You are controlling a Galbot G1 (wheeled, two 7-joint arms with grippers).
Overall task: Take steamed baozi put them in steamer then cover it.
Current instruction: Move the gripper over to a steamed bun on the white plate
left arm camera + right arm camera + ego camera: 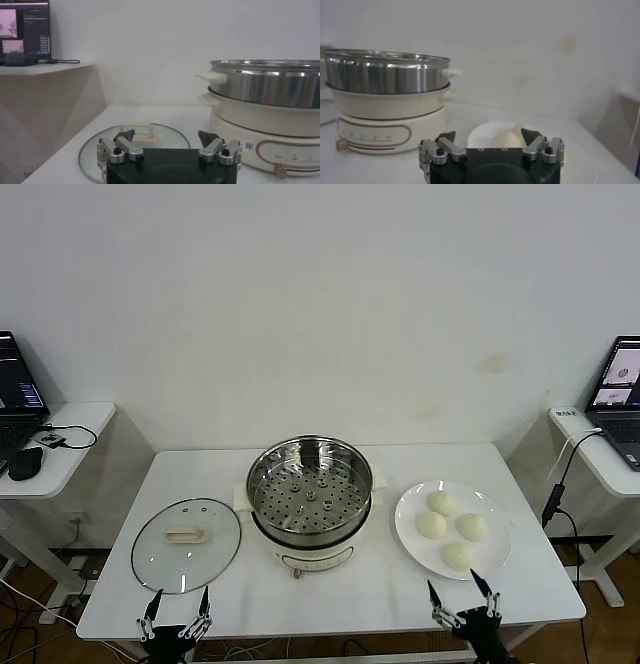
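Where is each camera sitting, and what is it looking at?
Head view: high on the robot's head, looking down at the table, with the steamer in the middle; both grippers show at the near edge.
Left wrist view: low on the left arm, facing the cover; left gripper, jaws open.
Right wrist view: low on the right arm, facing the plate of steamed baozi; right gripper, jaws open.
Shared: both wrist views see the steamer's side.

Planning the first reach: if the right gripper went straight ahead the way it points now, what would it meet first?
That can't be settled from here: the open right gripper points from the table's near edge in the direction of the white plate holding the four baozi, but its height above the rim is unclear, so it could meet the plate or pass over it.
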